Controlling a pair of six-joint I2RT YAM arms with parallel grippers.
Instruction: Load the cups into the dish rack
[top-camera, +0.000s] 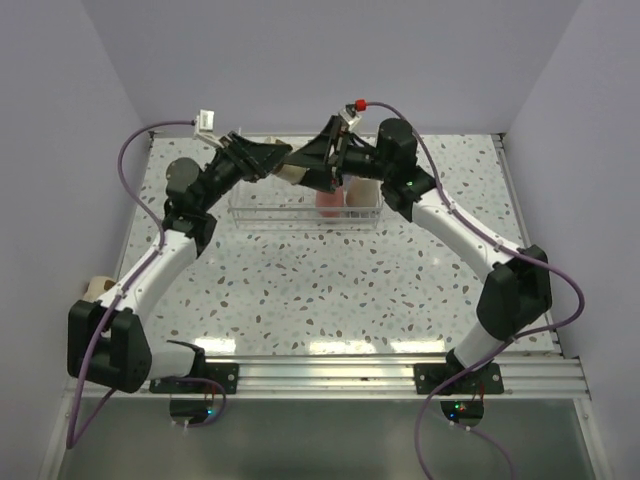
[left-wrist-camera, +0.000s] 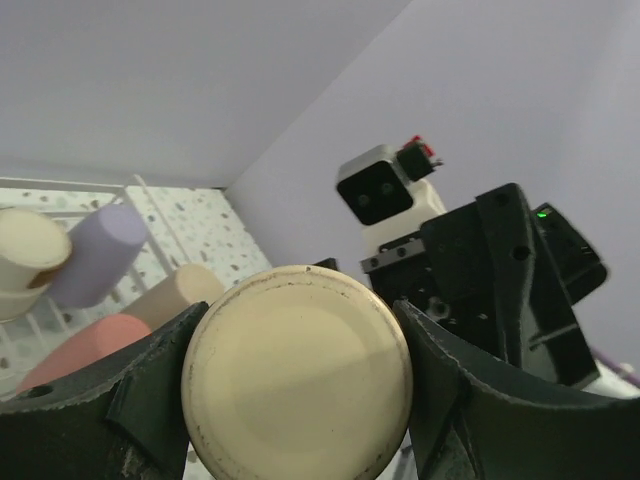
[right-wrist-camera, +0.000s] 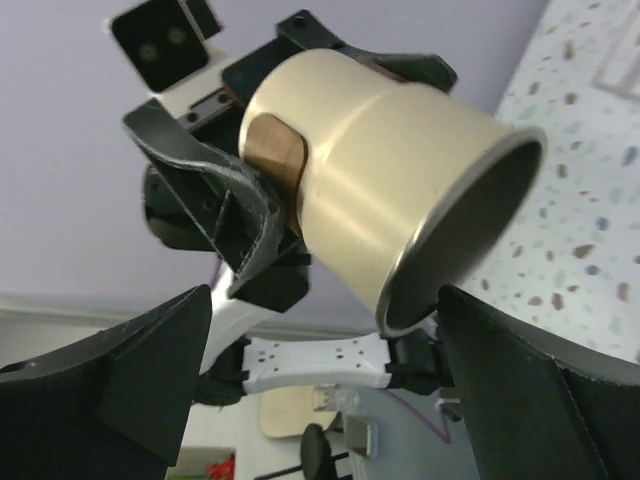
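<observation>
Clamped by its tan base in the left gripper (left-wrist-camera: 297, 405), up in the air above the dish rack (top-camera: 250, 216) at the far side of the speckled table (top-camera: 300, 290): a silvery-rimmed cup (right-wrist-camera: 390, 200).

Far left in the left wrist view, down in the rack: a cream-bottomed cup (left-wrist-camera: 25, 250), a lavender cup (left-wrist-camera: 95, 255), a beige cup (left-wrist-camera: 180, 292) and a red-pink cup (left-wrist-camera: 85, 345), packed close together. In the middle, left fingers (left-wrist-camera: 130, 400) pressed against both sides of the held cup's base, mouth turned toward the other arm. To the right, right gripper (right-wrist-camera: 340, 370) with fingers (right-wrist-camera: 150, 360) spread wide either side of the rim, contact unclear; its black body and white wrist camera (left-wrist-camera: 385, 190) directly ahead of the cup, blocking the view beyond.
</observation>
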